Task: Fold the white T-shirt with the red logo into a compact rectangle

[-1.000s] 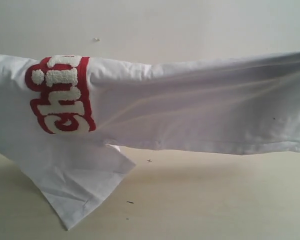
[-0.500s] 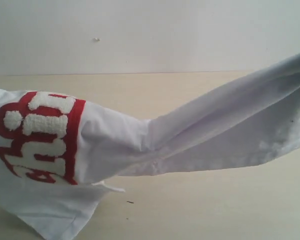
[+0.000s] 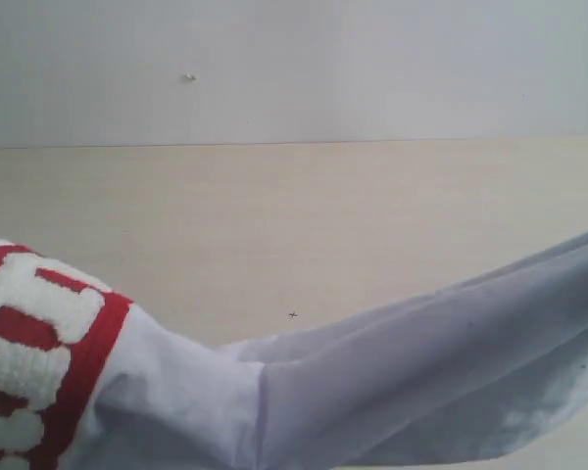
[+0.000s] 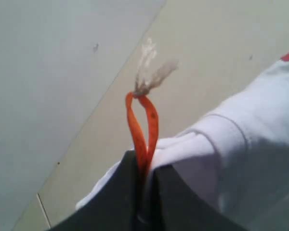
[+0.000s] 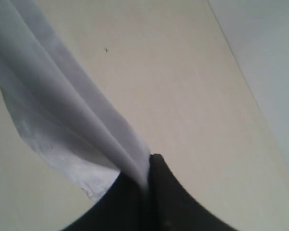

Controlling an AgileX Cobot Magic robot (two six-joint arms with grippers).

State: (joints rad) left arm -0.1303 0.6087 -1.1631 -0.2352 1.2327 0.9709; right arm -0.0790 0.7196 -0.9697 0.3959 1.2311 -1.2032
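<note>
Exterior view: white T-shirt [image 3: 421, 382] slung from eight to three o'clock over the worktop [image 3: 294, 215], red logo [image 3: 39, 362] at eight, left end effector [image 4: 145, 163] clenched on collar and orange tag [image 4: 143, 127], right end effector [image 5: 145, 173] clenched on the far edge, mid-fold carry I'd say, next needing an even lay-down.

Your tabletop [image 3: 294, 215]: pale beige, faint wood grain, ends at grey-white wall [image 3: 294, 69]. Tiny dark cross mark [image 3: 292, 314] on bare surface, well out beyond right hand [image 5: 147, 169]. Short dark line [image 4: 43, 211] on surface near left hand [image 4: 142, 166]. Whether white T-shirt [image 3: 421, 372] touches tabletop: you can't tell.
</note>
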